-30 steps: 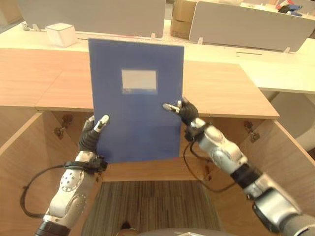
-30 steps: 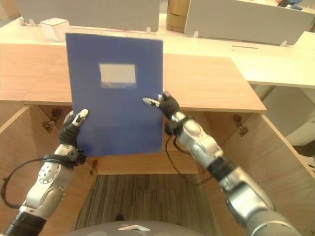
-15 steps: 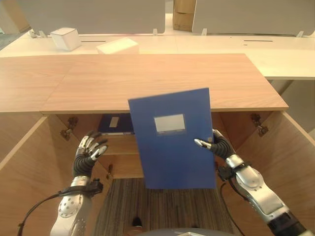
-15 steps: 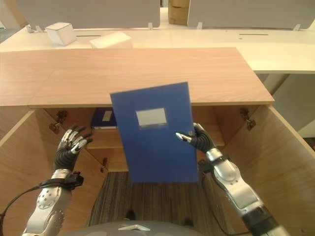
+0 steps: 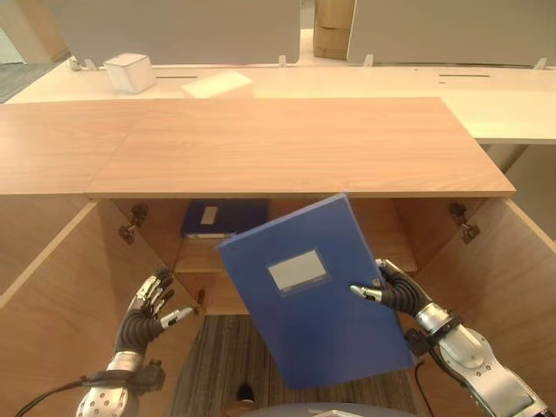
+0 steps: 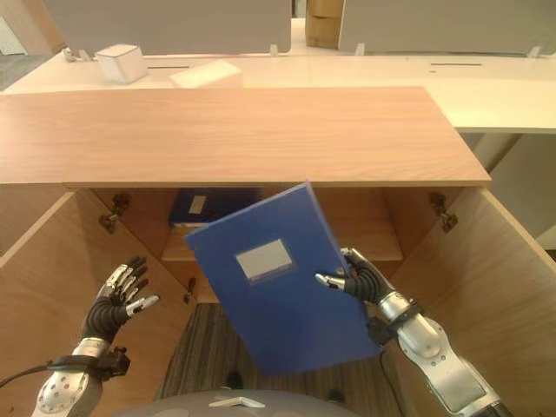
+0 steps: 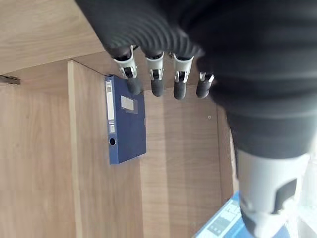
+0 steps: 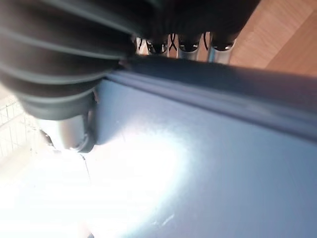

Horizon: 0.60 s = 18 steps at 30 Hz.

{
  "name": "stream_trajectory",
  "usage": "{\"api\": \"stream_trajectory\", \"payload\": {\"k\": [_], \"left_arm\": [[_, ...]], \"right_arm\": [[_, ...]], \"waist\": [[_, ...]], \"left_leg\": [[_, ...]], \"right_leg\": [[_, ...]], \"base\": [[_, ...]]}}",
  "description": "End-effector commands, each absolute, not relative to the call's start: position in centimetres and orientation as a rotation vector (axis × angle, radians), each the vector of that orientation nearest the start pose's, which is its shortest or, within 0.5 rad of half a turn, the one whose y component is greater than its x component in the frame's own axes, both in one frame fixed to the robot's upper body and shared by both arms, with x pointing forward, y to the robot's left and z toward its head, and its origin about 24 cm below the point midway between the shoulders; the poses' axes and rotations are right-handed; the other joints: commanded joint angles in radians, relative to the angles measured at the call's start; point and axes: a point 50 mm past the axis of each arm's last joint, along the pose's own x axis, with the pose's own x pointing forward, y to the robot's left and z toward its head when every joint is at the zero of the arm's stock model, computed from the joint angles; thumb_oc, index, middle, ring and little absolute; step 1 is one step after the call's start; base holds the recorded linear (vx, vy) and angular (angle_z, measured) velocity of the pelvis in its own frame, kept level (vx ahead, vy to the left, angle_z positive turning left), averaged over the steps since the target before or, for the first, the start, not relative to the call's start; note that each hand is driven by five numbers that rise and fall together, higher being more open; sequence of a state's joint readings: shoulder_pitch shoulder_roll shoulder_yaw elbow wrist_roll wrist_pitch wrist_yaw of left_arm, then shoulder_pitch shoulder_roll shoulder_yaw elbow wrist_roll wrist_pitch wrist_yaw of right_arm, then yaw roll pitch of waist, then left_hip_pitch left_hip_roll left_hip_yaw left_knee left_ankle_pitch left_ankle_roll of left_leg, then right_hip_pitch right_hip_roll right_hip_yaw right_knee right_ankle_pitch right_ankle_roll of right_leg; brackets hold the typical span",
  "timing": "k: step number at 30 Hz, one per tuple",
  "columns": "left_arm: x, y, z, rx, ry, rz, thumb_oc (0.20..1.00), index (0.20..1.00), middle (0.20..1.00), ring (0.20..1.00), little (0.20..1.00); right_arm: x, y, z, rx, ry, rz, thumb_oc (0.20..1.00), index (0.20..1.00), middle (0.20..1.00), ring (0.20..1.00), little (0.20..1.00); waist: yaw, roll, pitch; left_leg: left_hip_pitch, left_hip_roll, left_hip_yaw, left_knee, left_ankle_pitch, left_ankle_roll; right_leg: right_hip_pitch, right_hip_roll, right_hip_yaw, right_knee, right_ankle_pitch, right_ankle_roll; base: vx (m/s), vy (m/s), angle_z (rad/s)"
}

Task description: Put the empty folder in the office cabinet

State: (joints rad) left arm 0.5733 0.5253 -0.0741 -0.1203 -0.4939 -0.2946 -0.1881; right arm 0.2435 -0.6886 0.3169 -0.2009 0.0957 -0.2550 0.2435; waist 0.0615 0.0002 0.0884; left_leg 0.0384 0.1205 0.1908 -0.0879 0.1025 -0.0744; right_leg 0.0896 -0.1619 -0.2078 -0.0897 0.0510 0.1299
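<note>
A thin blue folder with a pale label hangs tilted before the open cabinet, its upper corner near the cabinet's top edge. My right hand pinches its right edge, thumb on the front and fingers curled over the rim behind. The folder's cover lies close past that hand in the right wrist view. My left hand is down at the lower left, apart from the folder, fingers straight and holding nothing. Inside the cabinet runs a wooden shelf.
A thick blue box file lies on the left of the shelf. The cabinet doors stand wide, left door and right door. Behind the cabinet top a desk holds a white box. Carpet lies below.
The folder came down from upright in front of the cabinet top to the cabinet opening and tilted. My left hand let go of it and dropped to the lower left. The view also shifted.
</note>
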Motion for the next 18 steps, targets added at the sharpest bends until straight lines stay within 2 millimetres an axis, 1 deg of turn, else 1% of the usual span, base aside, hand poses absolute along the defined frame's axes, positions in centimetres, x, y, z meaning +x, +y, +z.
{"api": "stream_trajectory", "payload": {"k": [1,2,3,7,11,12,14,15,16,18], "left_arm": [[14.7,24.2,3.4,0.078,0.041,-0.201,1.0,1.0,1.0,1.0,1.0],[14.8,24.3,3.1,0.075,0.052,-0.196,1.0,1.0,1.0,1.0,1.0],[15.0,24.3,2.7,0.057,0.065,-0.187,1.0,1.0,1.0,1.0,1.0],[14.8,24.8,1.5,0.052,0.113,-0.165,1.0,1.0,1.0,1.0,1.0],[15.0,24.8,0.4,0.057,0.156,-0.159,1.0,1.0,1.0,1.0,1.0],[15.1,24.8,-0.5,0.053,0.191,-0.146,1.0,1.0,1.0,1.0,1.0],[15.1,24.8,-1.8,0.035,0.234,-0.118,1.0,1.0,1.0,1.0,1.0],[15.2,24.8,-1.8,0.036,0.231,-0.116,1.0,1.0,1.0,1.0,1.0],[15.3,24.9,-2.7,0.033,0.264,-0.1,1.0,1.0,1.0,1.0,1.0],[15.3,25.2,-3.4,0.031,0.297,-0.07,1.0,1.0,1.0,1.0,1.0]], "right_arm": [[19.7,-16.5,8.0,-0.496,-0.23,0.708,0.2,0.2,0.2,0.2,0.2],[19.8,-16.5,7.7,-0.499,-0.212,0.714,0.2,0.2,0.2,0.2,0.2],[20.2,-16.6,7.1,-0.511,-0.183,0.712,0.2,0.2,0.2,0.2,0.2],[20.7,-16.7,6.6,-0.551,-0.169,0.728,0.2,0.2,0.2,0.2,0.2],[21.9,-16.3,6.2,-0.6,-0.163,0.739,0.2,0.2,0.2,0.2,0.2],[22.7,-15.8,6.0,-0.639,-0.166,0.742,0.2,0.2,0.2,0.2,0.2],[23.8,-15.3,5.6,-0.653,-0.162,0.729,0.2,0.2,0.2,0.2,0.2],[23.9,-15.2,5.6,-0.655,-0.165,0.729,0.2,0.2,0.2,0.2,0.2],[25.1,-14.8,5.4,-0.645,-0.16,0.7,0.2,0.2,0.2,0.2,0.2],[26.1,-14.7,5.2,-0.625,-0.15,0.66,0.2,0.2,0.2,0.2,0.2]], "waist": [[0.004,-0.011,0.048],[0.005,-0.007,0.069],[0.01,-0.003,0.107],[0.024,0.006,0.177],[0.034,0.014,0.206],[0.044,0.015,0.22],[0.052,0.015,0.227],[0.051,0.014,0.227],[0.061,0.013,0.229],[0.071,0.007,0.23]], "left_leg": [[0.028,0.03,-0.044,0.001,-0.077,-0.035],[0.014,0.03,-0.047,0.001,-0.07,-0.036],[-0.014,0.03,-0.054,0.001,-0.055,-0.038],[-0.083,0.029,-0.07,0.001,-0.021,-0.038],[-0.134,0.024,-0.074,0.001,-0.003,-0.037],[-0.16,0.022,-0.076,0.003,0.004,-0.035],[-0.185,0.016,-0.077,0.005,0.008,-0.033],[-0.187,0.015,-0.077,0.006,0.008,-0.032],[-0.202,0.009,-0.078,0.011,0.006,-0.028],[-0.217,0.0,-0.079,0.017,0.001,-0.021]], "right_leg": [[-0.021,-0.043,-0.005,0.017,0.015,0.048],[-0.037,-0.043,-0.006,0.02,0.019,0.049],[-0.065,-0.043,-0.008,0.028,0.025,0.05],[-0.136,-0.048,-0.013,0.048,0.041,0.052],[-0.193,-0.056,-0.013,0.065,0.052,0.054],[-0.217,-0.062,-0.013,0.068,0.06,0.056],[-0.236,-0.067,-0.01,0.069,0.063,0.056],[-0.239,-0.067,-0.01,0.07,0.063,0.056],[-0.248,-0.073,-0.007,0.066,0.069,0.058],[-0.253,-0.082,-0.004,0.058,0.076,0.062]], "base": [[-0.14,-0.012,0.06],[-0.21,-0.008,0.05],[-0.26,-0.013,0.05],[-0.2,-0.009,0.12],[-0.1,0.025,0.04],[-0.12,0.062,0.01],[-0.06,0.047,-0.05],[0.0,0.075,-0.03],[0.01,0.086,0.04],[0.03,0.124,0.03]]}}
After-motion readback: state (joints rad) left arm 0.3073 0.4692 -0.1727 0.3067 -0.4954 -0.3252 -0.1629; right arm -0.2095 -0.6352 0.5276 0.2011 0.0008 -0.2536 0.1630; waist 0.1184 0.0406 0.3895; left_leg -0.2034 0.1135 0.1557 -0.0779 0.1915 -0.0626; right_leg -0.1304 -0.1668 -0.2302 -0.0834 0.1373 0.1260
